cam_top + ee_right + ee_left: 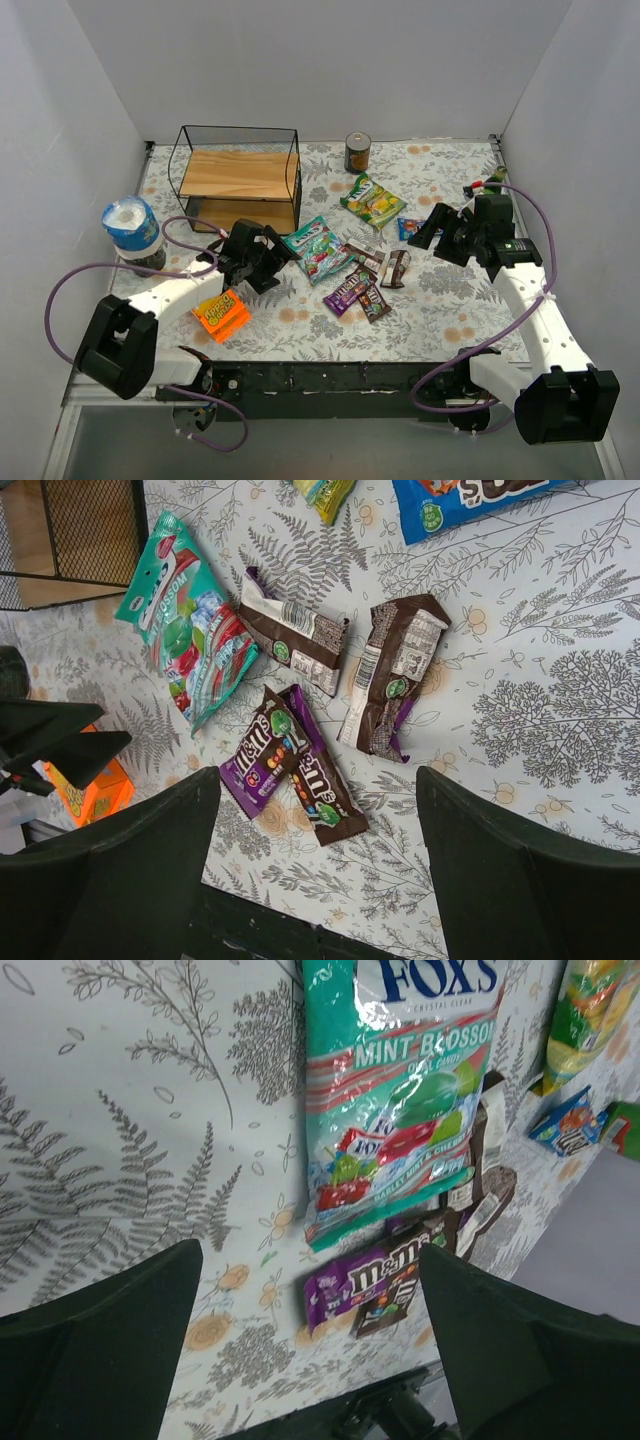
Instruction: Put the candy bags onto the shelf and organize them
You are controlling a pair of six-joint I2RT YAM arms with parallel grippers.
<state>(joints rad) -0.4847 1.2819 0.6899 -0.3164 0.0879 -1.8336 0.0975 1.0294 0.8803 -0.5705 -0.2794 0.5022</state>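
The shelf (238, 175) stands at the far left, its wooden boards bare. The teal bag (316, 248) lies mid-table, also seen in the left wrist view (400, 1090) and the right wrist view (190, 630). The yellow-green bag (372, 200) lies farther back. A purple packet (343, 293) and brown packets (375, 300) lie near the front, and a blue packet (412, 229) lies to the right. My left gripper (262, 258) is open and empty just left of the teal bag (310, 1360). My right gripper (440, 232) is open and empty above the packets (318, 870).
An orange flat package (221, 315) lies beside the left arm. A bottle with a white cap (133, 235) stands at the left edge. A can (357, 152) stands at the back. Grey walls close in three sides.
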